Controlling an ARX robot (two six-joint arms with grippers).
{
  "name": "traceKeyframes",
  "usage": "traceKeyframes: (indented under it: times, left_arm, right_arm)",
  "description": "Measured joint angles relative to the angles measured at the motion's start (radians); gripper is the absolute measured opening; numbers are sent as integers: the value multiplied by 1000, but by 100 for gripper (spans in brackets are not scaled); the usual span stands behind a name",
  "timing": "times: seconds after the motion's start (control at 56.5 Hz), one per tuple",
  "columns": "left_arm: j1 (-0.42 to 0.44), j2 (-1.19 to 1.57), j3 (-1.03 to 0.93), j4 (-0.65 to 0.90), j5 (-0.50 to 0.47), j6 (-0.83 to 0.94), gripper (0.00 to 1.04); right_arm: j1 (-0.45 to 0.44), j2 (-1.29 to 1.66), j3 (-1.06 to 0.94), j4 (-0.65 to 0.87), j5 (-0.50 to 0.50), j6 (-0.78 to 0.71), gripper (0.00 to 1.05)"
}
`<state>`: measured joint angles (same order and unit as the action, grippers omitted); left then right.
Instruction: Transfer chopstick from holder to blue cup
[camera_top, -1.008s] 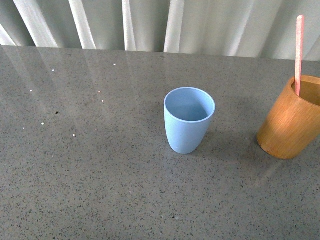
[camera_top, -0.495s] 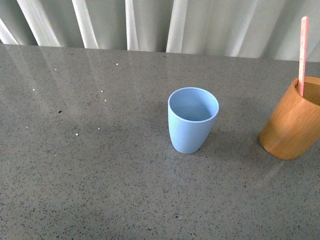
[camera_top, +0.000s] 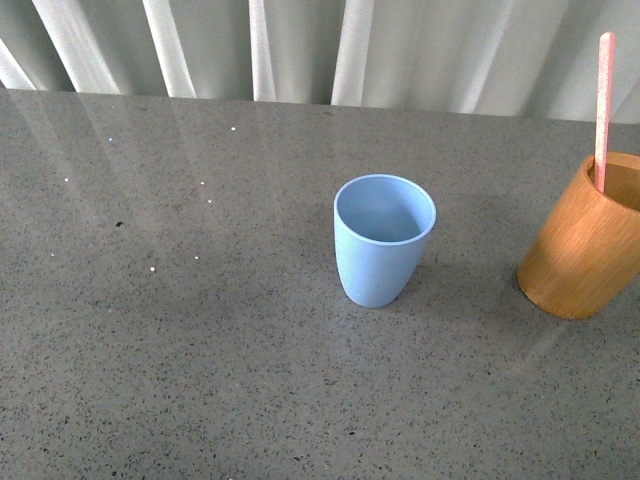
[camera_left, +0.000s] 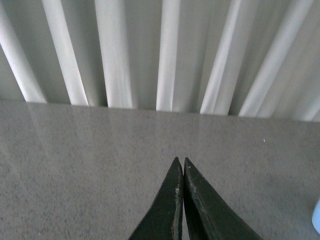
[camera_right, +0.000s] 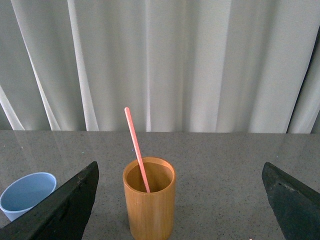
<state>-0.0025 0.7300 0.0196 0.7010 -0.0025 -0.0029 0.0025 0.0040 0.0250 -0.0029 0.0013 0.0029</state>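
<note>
- Front view: holder is cut off by the frame edge, so only part of its rim shows and its inside floor is out of sight.
- Chopstick: lower end is hidden inside the holder. The upper length rises well above the rim, leaning on the inner wall.
- Left wrist view: only a sliver of the blue cup shows at the frame edge.
- Right wrist view: the cup's base is cut off.
- Blue cup stands upright on the grey speckled table. Its mouth is open and only bare blue wall shows inside.
- Holder stands to the right of the blue cup, clearly apart from it, also upright. It holds the single chopstick.
- Pale pleated curtain hangs behind the blue cup, past the table's far edge.
- Left gripper: dark fingers pressed together tip to tip, nothing between them, above bare table and left of the blue cup.
- Right gripper: fingers spread wide, with the holder and chopstick framed between them but untouched.
</note>
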Motion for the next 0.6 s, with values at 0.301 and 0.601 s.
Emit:
traceKeyframes:
  times: [0.301,0.601]
  left_arm:
    - [0,-193,-1,-169,2,0,4]
    - [0,-363,-1,-332,2,0,4]
  right_arm:
    - [0,0,0,0,0,0,95]
    - [0,0,0,0,0,0,95]
